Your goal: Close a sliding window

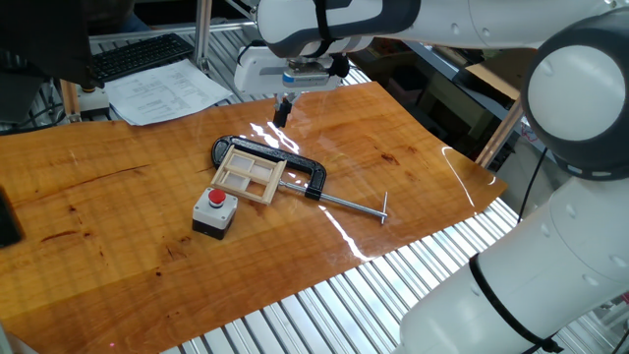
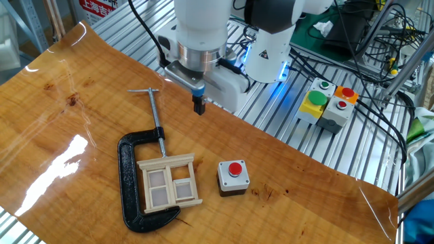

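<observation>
Other fixed view: our gripper [image 2: 199, 106] hangs with fingers pressed together, empty; the sliding window [image 2: 169, 181] lies toward 7 o'clock, well apart.

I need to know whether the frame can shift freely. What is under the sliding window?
The sliding window lies within the black C-clamp on the wooden table; the tabletop beneath it is covered.
</observation>
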